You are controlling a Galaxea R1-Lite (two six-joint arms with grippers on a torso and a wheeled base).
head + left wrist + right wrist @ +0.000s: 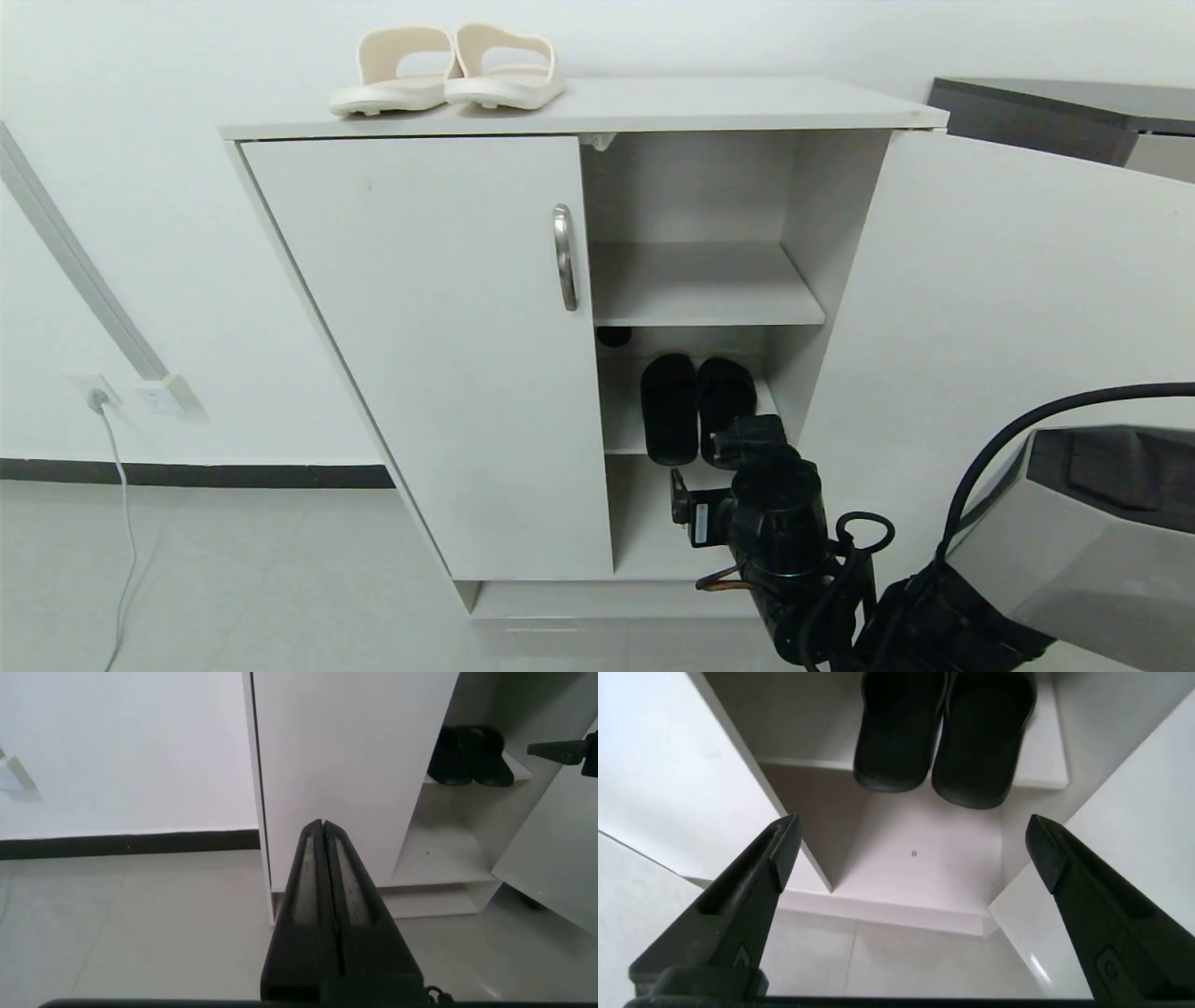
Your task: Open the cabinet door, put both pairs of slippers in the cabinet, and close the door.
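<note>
- Head view: the cabinet (pixel 747 105) has its right door (pixel 980 308) swung wide open and its left door (pixel 420 373) closed. The black slippers (pixel 695 407) lie side by side on the middle shelf (pixel 621 411), long axes running front to back. The cream slippers (pixel 448 70) sit on the cabinet's top, above the closed left door, also lying front to back and reaching the top's front edge. The right hand (pixel 752 439) hangs just in front of the black pair, so the cream pair lies well above it and off to the left.
- Left wrist view: the left hand (pixel 322 831) is closed on nothing, fingers pressed together. It sits well above the floor (pixel 140 924) and points at the foot of the left door (pixel 355 756). The cream pair is on this arm's side, which I judge makes this arm the better placed one.
- Right wrist view: the right hand (pixel 913 831) is spread wide and empty. The black slippers (pixel 945 733) lie just beyond it, above the bottom shelf (pixel 915 882).
</note>
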